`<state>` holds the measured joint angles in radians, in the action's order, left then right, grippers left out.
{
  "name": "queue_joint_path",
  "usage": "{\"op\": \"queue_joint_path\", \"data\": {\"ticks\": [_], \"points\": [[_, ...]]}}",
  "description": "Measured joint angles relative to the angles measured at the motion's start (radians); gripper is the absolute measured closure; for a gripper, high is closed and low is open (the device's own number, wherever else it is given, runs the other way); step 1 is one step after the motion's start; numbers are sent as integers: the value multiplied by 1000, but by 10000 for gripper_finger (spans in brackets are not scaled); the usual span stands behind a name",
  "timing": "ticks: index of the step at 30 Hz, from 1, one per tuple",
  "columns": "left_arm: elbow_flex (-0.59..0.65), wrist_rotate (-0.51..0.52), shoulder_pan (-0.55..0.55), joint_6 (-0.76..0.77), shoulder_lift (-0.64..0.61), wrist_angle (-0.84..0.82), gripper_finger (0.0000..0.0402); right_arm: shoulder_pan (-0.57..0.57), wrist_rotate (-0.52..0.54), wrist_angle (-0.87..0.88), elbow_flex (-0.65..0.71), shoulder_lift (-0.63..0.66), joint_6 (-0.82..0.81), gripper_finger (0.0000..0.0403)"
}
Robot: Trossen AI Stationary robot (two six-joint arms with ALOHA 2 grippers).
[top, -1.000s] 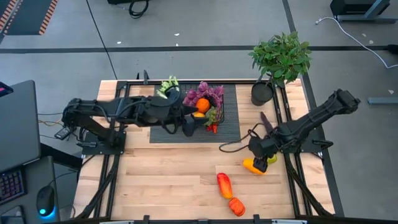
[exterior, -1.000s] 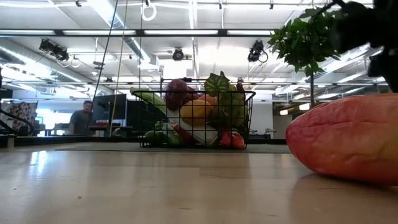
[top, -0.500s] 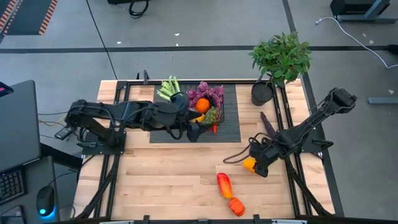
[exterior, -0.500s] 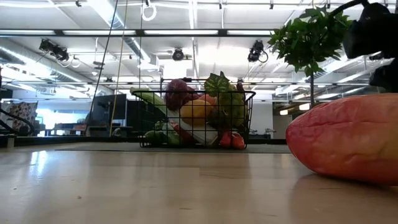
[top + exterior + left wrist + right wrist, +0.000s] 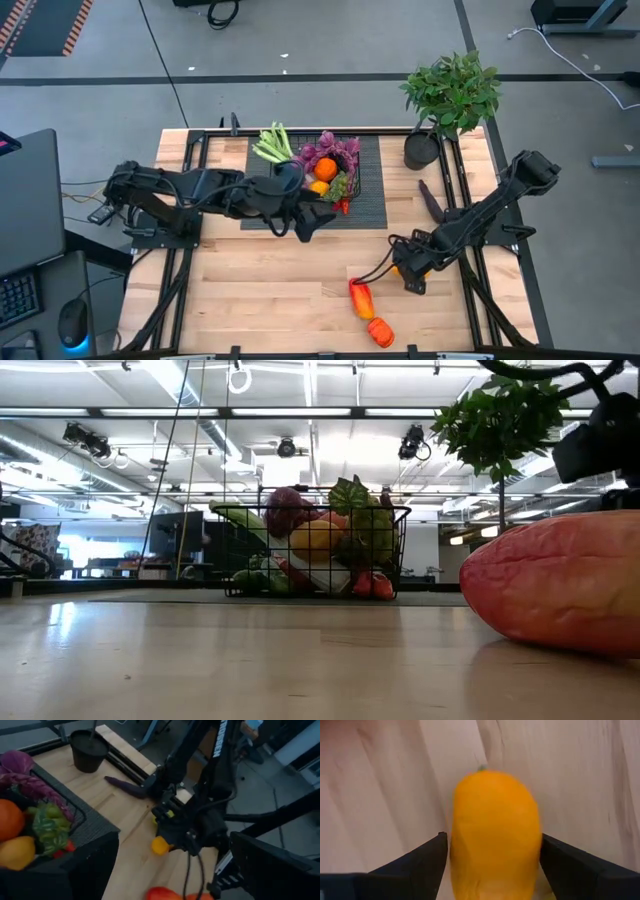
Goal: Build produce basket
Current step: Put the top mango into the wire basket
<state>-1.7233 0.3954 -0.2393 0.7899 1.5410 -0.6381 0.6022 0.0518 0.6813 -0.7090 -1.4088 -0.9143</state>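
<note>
The black wire basket (image 5: 322, 178) sits on a dark mat toward the table's far side, heaped with produce: a leek (image 5: 271, 142), purple leaves, an orange, green grapes. It also shows in the low view as the basket (image 5: 320, 550). My left gripper (image 5: 312, 218) hangs open at the basket's near edge, holding nothing. My right gripper (image 5: 408, 275) is open over the table's right near part, its fingers on either side of a yellow-orange pepper (image 5: 495, 835) that lies on the wood. My right gripper comes from above, pointing down, with one finger (image 5: 432, 857) and the other finger (image 5: 560, 862) right against the pepper's two sides (image 5: 535, 845). I cannot tell whether they touch it. The pepper lies on the table.
A red pepper (image 5: 360, 297) and an orange piece (image 5: 381, 331) lie near the table's near edge; the red one fills the low view's right (image 5: 560, 590). A purple eggplant (image 5: 428, 198) and a potted plant (image 5: 450, 95) stand at the right far side.
My left gripper has drawn back from over the basket toward the near edge, uncovering the leek. My right gripper has shifted toward the near left and come around the yellow-orange pepper, which has stayed about where it was.
</note>
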Motion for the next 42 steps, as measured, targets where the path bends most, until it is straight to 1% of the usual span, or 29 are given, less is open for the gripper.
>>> {"op": "queue_joint_path", "data": {"ticks": [2, 4, 7, 11, 15, 18, 21, 24, 28, 31, 34, 38, 42], "points": [[0, 0, -4, -25, -1, -13, 15, 0, 10, 8, -19, 1, -8, 121], [0, 0, -6, -53, -9, -38, 15, -1, 31, 10, -40, 1, -8, 151], [0, 9, -6, -73, -35, -122, 15, -14, 49, 13, -73, 4, 1, 195], [1, 33, 7, -32, -82, -290, 15, -46, 73, 41, -141, 4, 1, 197], [0, 58, 33, -16, -151, -423, 15, -96, 184, 132, -284, 4, 45, 197], [0, 61, 63, -16, -186, -505, 15, -170, 279, 147, -390, 4, 123, 197], [0, 80, 88, -17, -195, -547, 15, -270, 314, 121, -446, 4, 222, 197], [0, 84, 85, -10, -193, -552, 15, -376, 314, 75, -457, 3, 312, 197], [0, 83, 49, 58, -166, -541, 15, -506, 314, 7, -486, 2, 413, 196], [1, 82, 18, 153, -148, -542, 15, -602, 311, -74, -510, 2, 502, 190], [1, 84, -25, 251, -146, -541, 15, -697, 282, -161, -524, 2, 574, 190], [2, 118, -78, 349, -130, -541, 15, -809, 206, -242, -524, 2, 585, 187], [0, 183, -112, 402, -118, -544, 15, -875, 181, -295, -512, 2, 589, 168]]}}
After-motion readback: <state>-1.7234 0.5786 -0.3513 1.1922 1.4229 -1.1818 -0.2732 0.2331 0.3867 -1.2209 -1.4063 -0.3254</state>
